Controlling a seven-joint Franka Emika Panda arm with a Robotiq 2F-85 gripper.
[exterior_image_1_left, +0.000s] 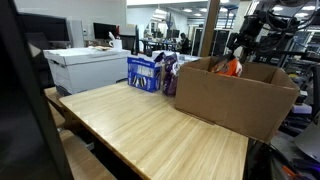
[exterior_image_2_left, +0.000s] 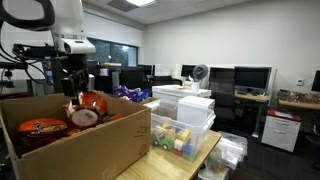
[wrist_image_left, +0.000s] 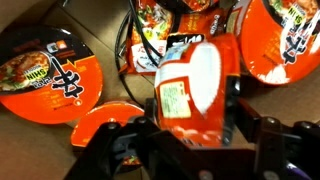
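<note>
Whether the claw (wrist_image_left: 197, 110) grips is unclear; the noodle cup (wrist_image_left: 200, 70) it straddles points lengthwise away.

Both exterior views share the box (exterior_image_1_left: 235, 100); wrist peers closely inside

In the wrist view the end effector (wrist_image_left: 193, 120) is a dark blur along the bottom edge. Whether its fingers (wrist_image_left: 150, 105) press the tipped noodle bowl (wrist_image_left: 195, 85) or stand just off it cannot be told. The left bowl (wrist_image_left: 45, 75) is cut by the left edge, the corner bowl (wrist_image_left: 295, 35) by the top and right edges, and an orange piece (wrist_image_left: 105, 125) is half hidden behind the fingers. In an exterior view the cardboard box (exterior_image_1_left: 235, 100) hides nearly all its contents behind its wall, the print on the blue package (exterior_image_1_left: 148, 72) is too small to read, and the tabletop (exterior_image_1_left: 150, 130) runs off the bottom edge.
</note>
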